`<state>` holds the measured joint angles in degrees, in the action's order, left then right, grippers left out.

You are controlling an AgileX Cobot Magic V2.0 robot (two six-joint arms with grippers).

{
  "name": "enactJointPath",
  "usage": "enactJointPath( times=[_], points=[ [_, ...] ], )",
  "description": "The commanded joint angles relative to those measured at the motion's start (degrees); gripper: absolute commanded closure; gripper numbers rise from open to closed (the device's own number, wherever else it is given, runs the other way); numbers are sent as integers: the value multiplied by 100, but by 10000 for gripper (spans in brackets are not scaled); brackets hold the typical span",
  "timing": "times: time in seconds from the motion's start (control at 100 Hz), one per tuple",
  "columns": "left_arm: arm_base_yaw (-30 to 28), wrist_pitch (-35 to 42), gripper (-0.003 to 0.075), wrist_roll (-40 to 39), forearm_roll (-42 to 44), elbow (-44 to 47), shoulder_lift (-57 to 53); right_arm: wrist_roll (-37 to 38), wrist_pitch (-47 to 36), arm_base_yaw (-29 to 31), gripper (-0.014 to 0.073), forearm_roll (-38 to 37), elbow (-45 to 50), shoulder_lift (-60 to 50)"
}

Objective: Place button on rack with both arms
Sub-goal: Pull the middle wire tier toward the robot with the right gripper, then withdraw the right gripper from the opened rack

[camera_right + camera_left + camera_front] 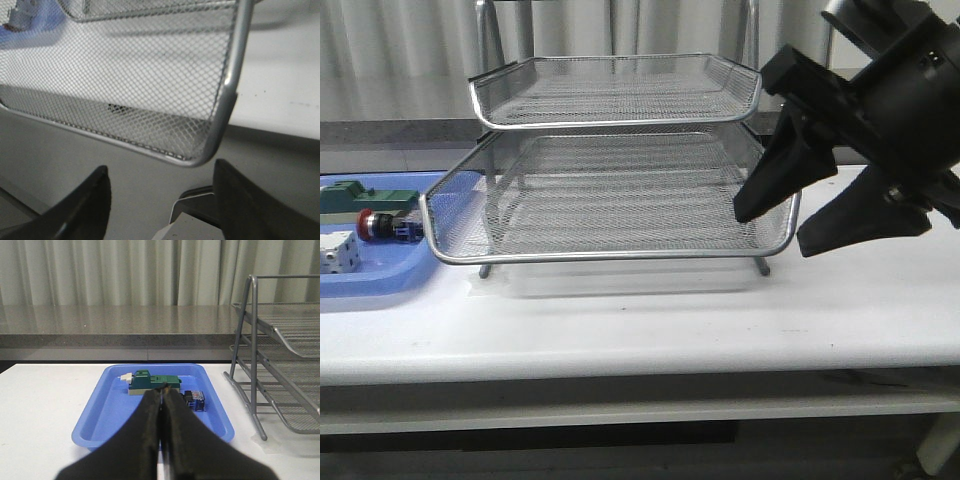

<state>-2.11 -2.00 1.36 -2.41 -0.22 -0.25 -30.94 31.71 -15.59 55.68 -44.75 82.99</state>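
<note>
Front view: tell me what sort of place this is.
Probably a lab or office test bench, not a home: a plain white table, a wire-mesh rack like an office letter tray, a blue tray of small electrical parts, and grey curtains behind.

No legible text, labels, nos. or signs anywhere in the three views.
</note>
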Motion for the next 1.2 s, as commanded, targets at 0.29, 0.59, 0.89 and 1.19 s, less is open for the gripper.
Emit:
enactJointPath(
  times=[0.29, 0.59, 0.89, 1.19],
  points=[
    [49, 500, 741, -59, -46, 326, -177, 2468, 330, 25, 137, -3297, -111, -753],
    [49, 500, 741, -59, -46, 326, -177, 4059, 405, 25, 137, -5568, -111, -2013],
    [49, 500, 741, -59, -46, 326, -177, 4451, 653, 25, 137, -6187, -111, -3498],
    [49, 500, 741, -59, -46, 326, -177, 4457, 1490, 25, 139, -6315, -111, -4370]
  ],
)
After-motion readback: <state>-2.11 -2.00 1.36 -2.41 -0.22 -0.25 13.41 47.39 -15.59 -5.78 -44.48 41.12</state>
